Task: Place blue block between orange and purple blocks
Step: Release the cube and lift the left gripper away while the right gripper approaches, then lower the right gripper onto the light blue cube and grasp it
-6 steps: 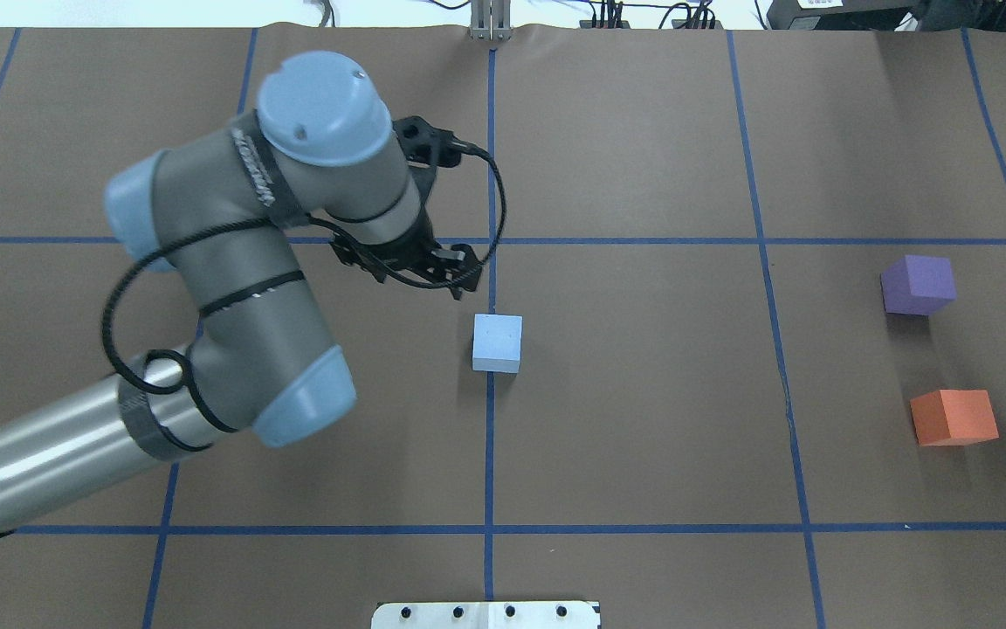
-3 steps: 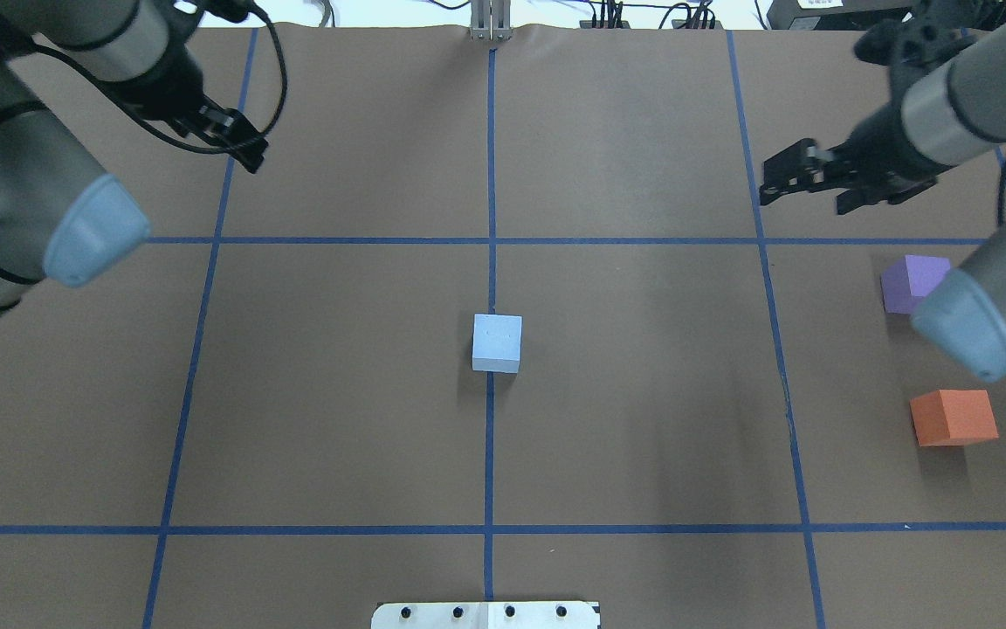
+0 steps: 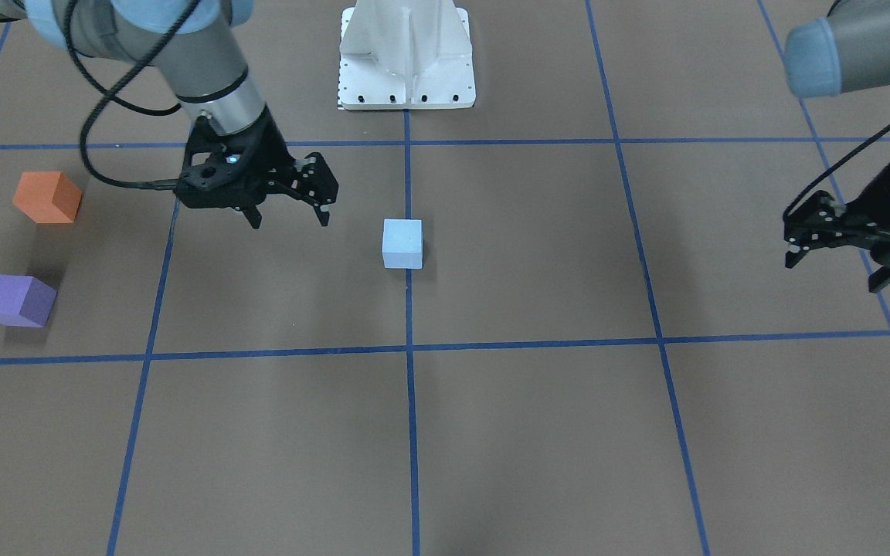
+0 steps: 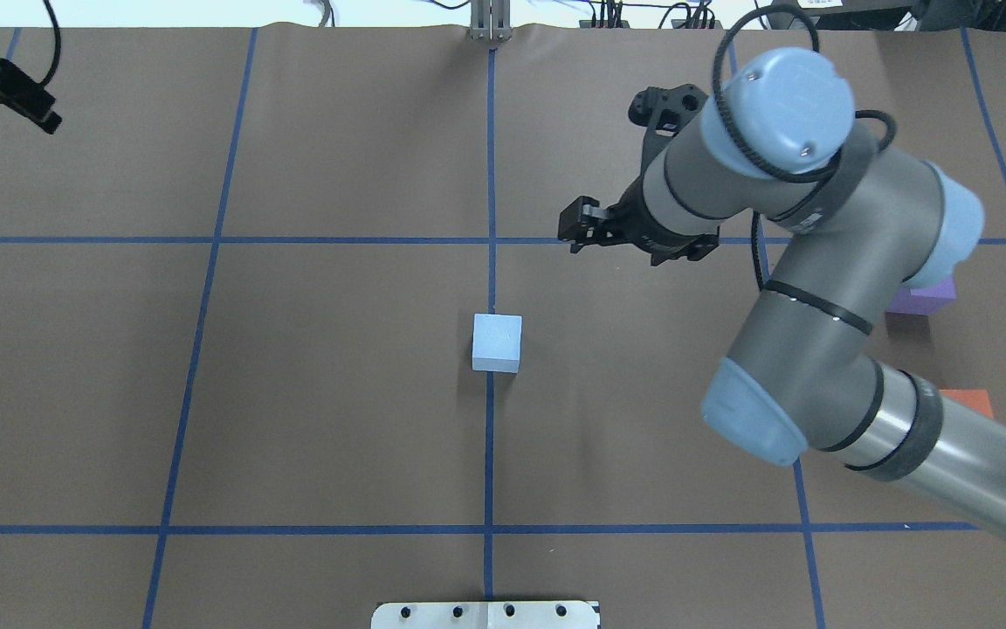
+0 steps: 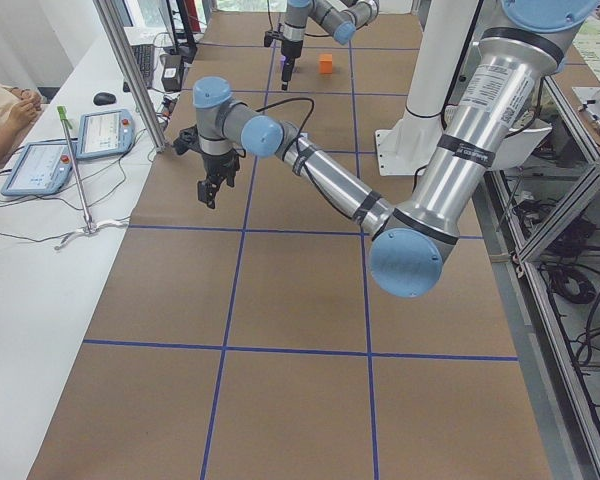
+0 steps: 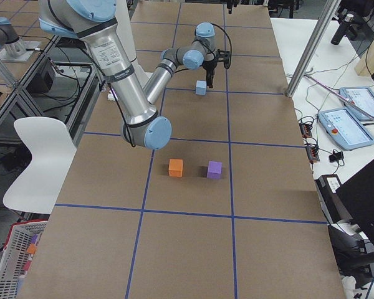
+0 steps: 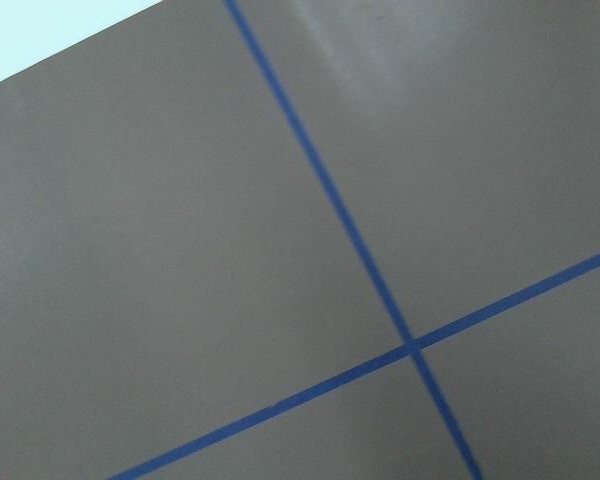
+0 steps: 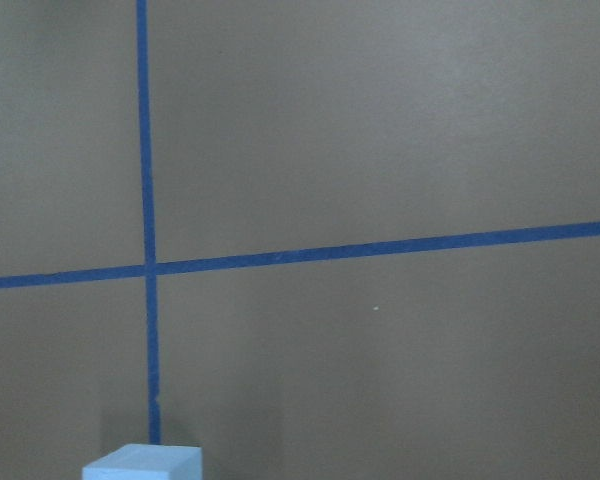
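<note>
The light blue block (image 3: 402,243) sits alone at the table's centre on a blue tape line; it also shows in the overhead view (image 4: 497,342) and at the bottom edge of the right wrist view (image 8: 143,463). My right gripper (image 3: 289,222) (image 4: 577,238) is open and empty, hovering a short way from the block on the robot's right; overhead it lies beyond the block. The orange block (image 3: 47,197) and purple block (image 3: 16,301) stand apart at the far right side; overhead my right arm partly hides both. My left gripper (image 3: 835,274) is open and empty, far off at the left side.
The table is covered in brown paper (image 4: 337,419) with a grid of blue tape lines. The white robot base plate (image 3: 406,77) sits at the robot's edge. A gap of bare paper (image 6: 195,169) lies between the orange and purple blocks.
My left arm has drawn back from near the blue block to the far left corner. My right arm has swung in from the right, toward the blue block. The blocks have not moved.
</note>
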